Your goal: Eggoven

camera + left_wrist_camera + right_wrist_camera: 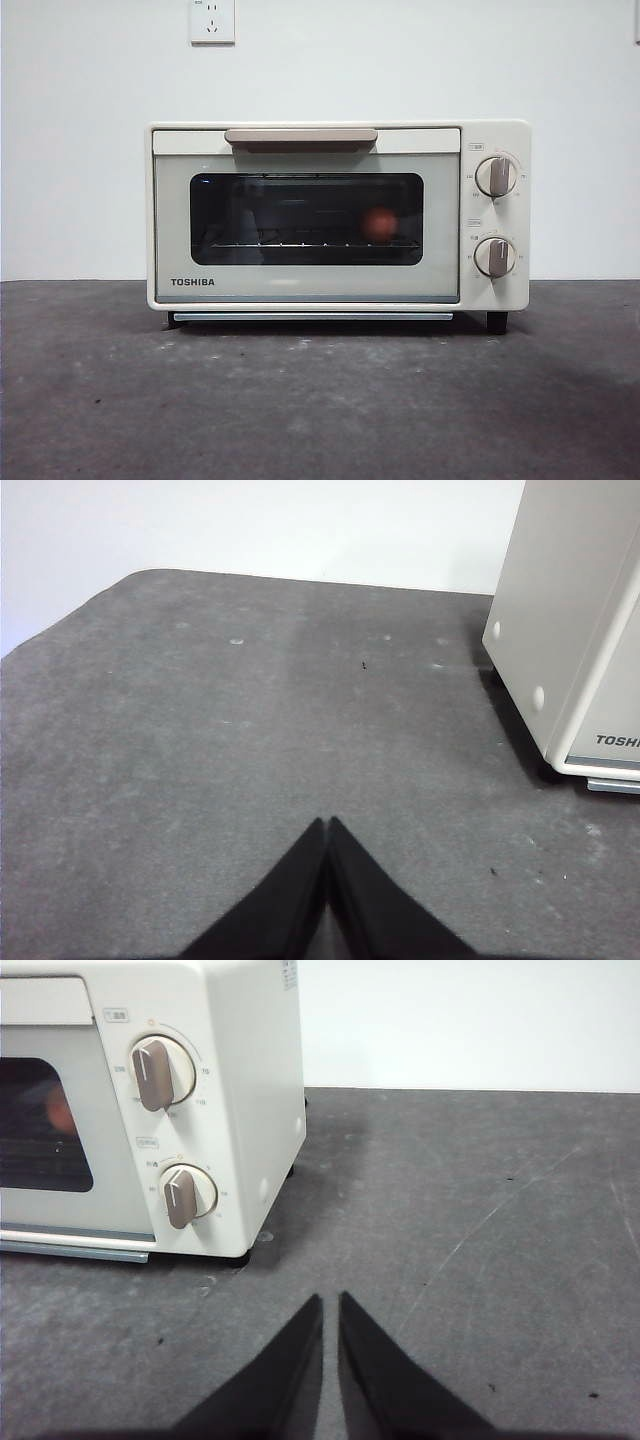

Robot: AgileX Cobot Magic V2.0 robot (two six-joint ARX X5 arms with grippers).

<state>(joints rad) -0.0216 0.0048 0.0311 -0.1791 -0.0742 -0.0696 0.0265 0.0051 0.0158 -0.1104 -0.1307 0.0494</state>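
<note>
**A:** Reddish-brown and smooth, the egg (379, 224) sits inside the toaster oven (338, 215), on the wire rack (310, 243) behind the dark glass window (306, 218), toward the knob end of the chamber.

**B:** Which way does its long axis run?

**A:** Through the tinted glass it reads as a nearly round blob, so I cannot tell. In the right wrist view only a dim reddish patch (60, 1112) shows at the window's edge.

**B:** And the oven itself?

**A:** Cream and boxy, long axis running across the table, its face toward the front camera. The door is closed, the tan handle (301, 136) lies level along the top, and the TOSHIBA lettering (192, 282) sits at the lower corner away from the knobs. The upper knob (497, 176) and lower knob (495, 257) are stacked at the other end, both pointers roughly upright.

**B:** Where are the grippers?

**A:** Both are off the oven, over the grey table mat (320, 400). The left gripper (328, 825) has its jaws pressed together at the tips, holding nothing; ahead of its fingertips (312, 842) and off to one side is the oven's plain end. The right gripper (331, 1300) has its jaws almost together, a thin slit between them, also with nothing in them; the knob end of the oven stands beyond its fingertips (352, 1312), off to the other side and apart from them.

**B:** Anything behind?

**A:** A white wall with a power socket (212, 21) above the oven.
</note>
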